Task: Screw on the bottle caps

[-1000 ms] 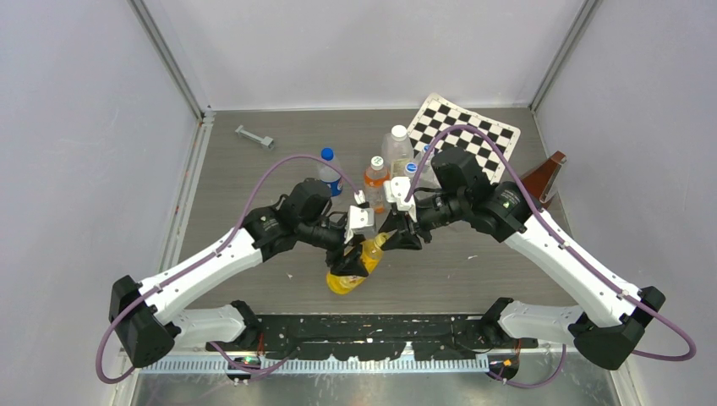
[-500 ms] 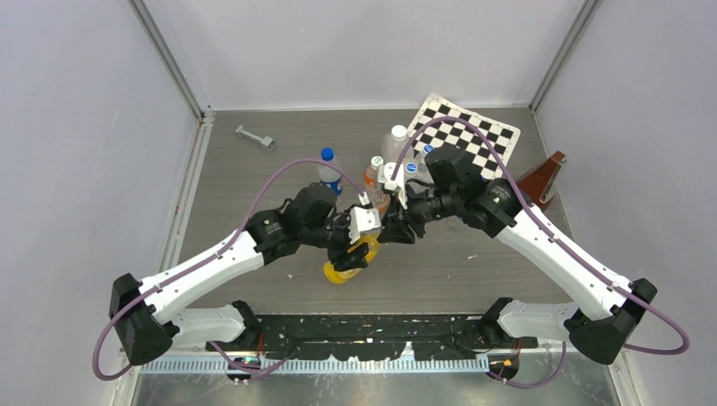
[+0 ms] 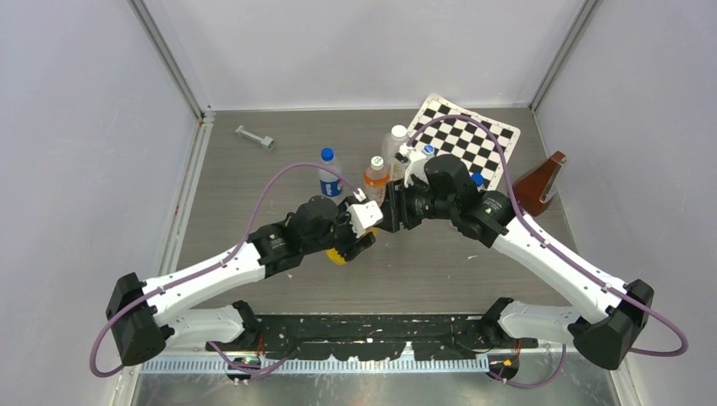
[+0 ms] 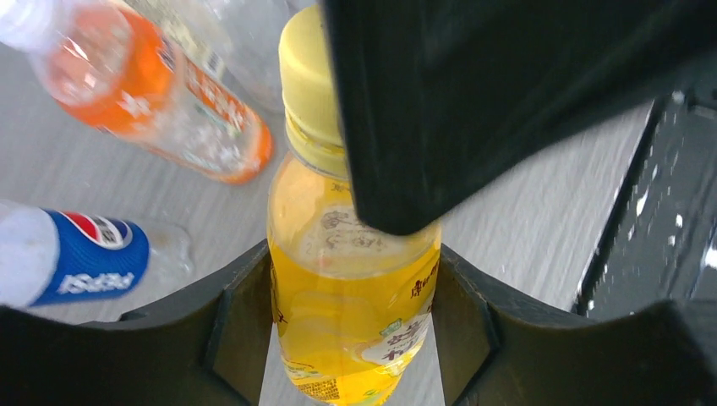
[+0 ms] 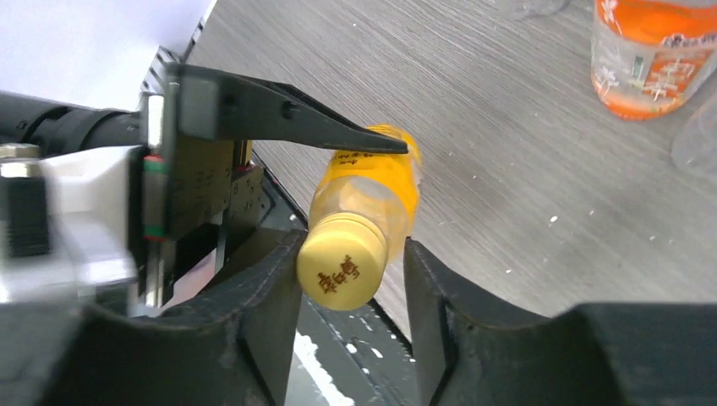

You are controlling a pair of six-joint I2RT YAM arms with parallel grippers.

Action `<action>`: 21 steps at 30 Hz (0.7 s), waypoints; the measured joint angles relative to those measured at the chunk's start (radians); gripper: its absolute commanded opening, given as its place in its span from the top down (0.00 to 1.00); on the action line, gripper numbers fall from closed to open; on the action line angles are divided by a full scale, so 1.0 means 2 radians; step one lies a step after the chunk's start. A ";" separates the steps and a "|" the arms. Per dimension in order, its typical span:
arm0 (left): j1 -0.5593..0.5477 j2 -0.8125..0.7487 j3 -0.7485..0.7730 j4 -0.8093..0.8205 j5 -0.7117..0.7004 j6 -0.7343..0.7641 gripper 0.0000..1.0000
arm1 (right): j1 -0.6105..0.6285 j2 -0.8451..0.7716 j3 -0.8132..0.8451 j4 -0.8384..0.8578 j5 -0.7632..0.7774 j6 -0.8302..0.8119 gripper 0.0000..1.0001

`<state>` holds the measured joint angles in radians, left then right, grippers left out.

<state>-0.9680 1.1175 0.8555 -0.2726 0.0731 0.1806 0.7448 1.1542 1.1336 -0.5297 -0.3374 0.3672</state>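
Grey table [image 3: 254, 186]: L gripper [image 4: 353, 296] pinches juice bottle [image 4: 338, 228] (Pepsi bottle [image 4: 84, 258] near); R gripper [image 5: 348, 254] straddles yellow cap [image 5: 342, 272], grip unclear.

The juice bottle [image 3: 337, 256], which a second ago slants with its base toward the near edge of the surface [image 3: 254, 169], still slants in the left pincer [image 3: 360, 244], and only a sliver of yellow shows from above. Both pincers now sit farther from that near edge. The right pincer [image 3: 391, 217] is swung toward the back, and the right arm [image 3: 524, 245] now covers part of the tall clear bottle [image 3: 397, 139].
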 measured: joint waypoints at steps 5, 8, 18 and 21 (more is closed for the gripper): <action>-0.005 -0.001 0.000 0.068 -0.023 -0.013 1.00 | 0.003 -0.021 -0.005 0.002 0.044 0.065 0.26; -0.005 -0.001 0.000 0.083 -0.037 -0.024 1.00 | 0.003 -0.041 -0.005 0.001 0.063 0.071 0.19; 0.000 -0.001 -0.024 0.086 -0.040 -0.075 1.00 | 0.003 -0.104 0.005 0.004 0.113 0.045 0.13; 0.004 -0.002 -0.038 0.097 -0.015 -0.092 1.00 | 0.003 -0.109 0.003 0.026 0.117 0.041 0.13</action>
<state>-0.9592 1.1141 0.7803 -0.0795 0.0422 -0.0032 0.7506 0.9360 1.1404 -0.4786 -0.1043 0.4488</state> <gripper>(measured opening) 0.615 0.873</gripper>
